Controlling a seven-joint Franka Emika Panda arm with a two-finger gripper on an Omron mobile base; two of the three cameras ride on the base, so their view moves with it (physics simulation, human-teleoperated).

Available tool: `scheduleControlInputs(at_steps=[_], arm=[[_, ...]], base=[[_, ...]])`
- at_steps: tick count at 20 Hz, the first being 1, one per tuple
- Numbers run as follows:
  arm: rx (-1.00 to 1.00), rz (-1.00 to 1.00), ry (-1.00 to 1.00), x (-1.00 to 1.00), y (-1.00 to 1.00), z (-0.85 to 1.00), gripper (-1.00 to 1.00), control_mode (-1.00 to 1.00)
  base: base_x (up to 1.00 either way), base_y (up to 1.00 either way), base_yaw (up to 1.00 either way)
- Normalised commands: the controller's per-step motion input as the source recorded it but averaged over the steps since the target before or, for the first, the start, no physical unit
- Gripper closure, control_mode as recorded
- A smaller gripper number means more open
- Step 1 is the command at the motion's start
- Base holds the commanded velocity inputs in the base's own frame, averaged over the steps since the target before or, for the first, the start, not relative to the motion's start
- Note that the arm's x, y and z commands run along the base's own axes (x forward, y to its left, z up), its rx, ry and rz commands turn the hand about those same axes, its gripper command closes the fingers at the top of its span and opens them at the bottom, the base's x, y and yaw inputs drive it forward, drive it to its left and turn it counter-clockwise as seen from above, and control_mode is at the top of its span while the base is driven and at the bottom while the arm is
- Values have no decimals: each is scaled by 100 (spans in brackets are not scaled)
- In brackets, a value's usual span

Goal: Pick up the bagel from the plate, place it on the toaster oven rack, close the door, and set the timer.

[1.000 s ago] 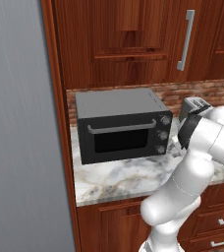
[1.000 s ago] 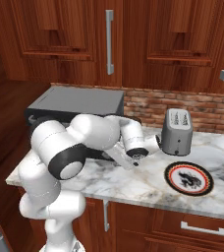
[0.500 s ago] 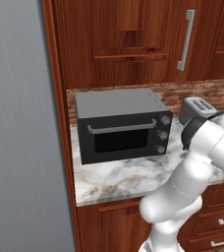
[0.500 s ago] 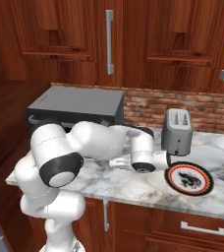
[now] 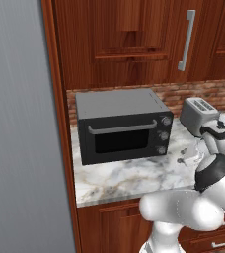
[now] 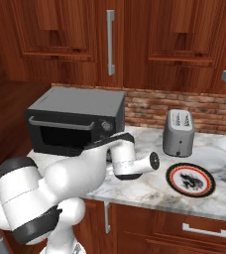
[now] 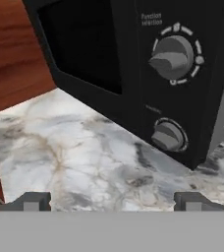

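A white robot arm's gripper (image 7: 112, 201) hangs low over the marble counter (image 7: 70, 147) beside the toaster oven's knobs (image 7: 172, 57), its jaws spread wide and holding nothing. The door (image 5: 120, 140) looks shut, so the rack is hidden. The plate (image 6: 190, 179) lies near the silver toaster (image 6: 178, 132); there is no bagel on its patterned centre, and which steps remain is hard to make out.

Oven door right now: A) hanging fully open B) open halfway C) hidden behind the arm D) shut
D: the door sits flush against the oven front, its silver bar handle upright along the top edge, and no rack or interior shows in the left base view.
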Motion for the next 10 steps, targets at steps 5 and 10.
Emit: scheduleControlInputs(at_steps=[5, 10], arm=[[-11, -1, -27, 10, 41, 0, -100, -100], [-2, 0, -28, 7, 0, -8, -100, -100]], base=[[0, 0, 0], [0, 0, 0]])
